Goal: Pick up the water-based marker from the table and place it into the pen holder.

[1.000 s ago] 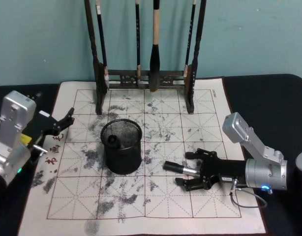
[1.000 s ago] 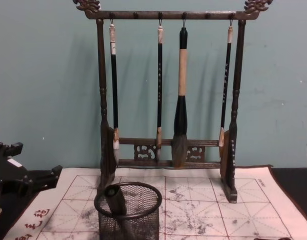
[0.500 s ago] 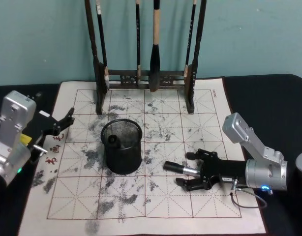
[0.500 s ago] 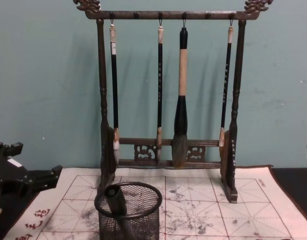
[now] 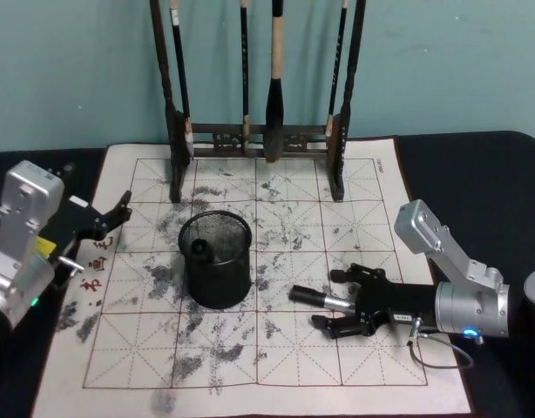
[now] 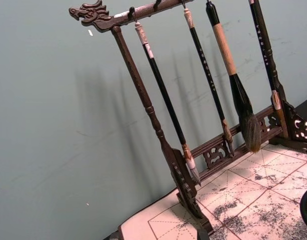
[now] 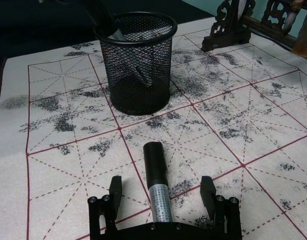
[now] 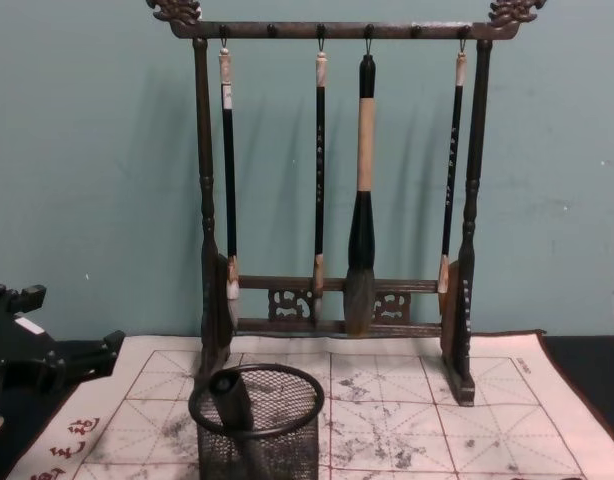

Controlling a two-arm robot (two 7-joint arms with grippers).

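Water-based marker (image 5: pixel 318 299): lies flat on the table (image 5: pixel 503 174), right of centre. Its black cap points toward the pen holder (image 5: pixel 217 270) and is apart from it. The silver-grey barrel runs back between the right gripper's fingers.

Surface: dark-edged table under a white felt mat (image 5: pixel 372 226) with red grid lines and grey ink blotches. Red characters (image 5: pixel 98 261) are printed near the mat's left edge.

Room: plain teal wall (image 5: pixel 76 70) behind.

Left gripper (image 5: pixel 119 215): held at the mat's left edge, jaws spread, empty.

Brush rack (image 8: pixel 207 250): dark wood, standing at the rear of the mat, with four calligraphy brushes (image 8: pixel 365 200) hanging tips down.

Pen holder: black wire-mesh cup, upright, left of centre, in front of the rack. It contains one dark cylindrical item (image 5: pixel 200 248) leaning at the rim.

Right gripper (image 5: pixel 327 299): low over the mat at the right, released. Its fingers straddle the marker barrel, with a gap on each side in the right wrist view.
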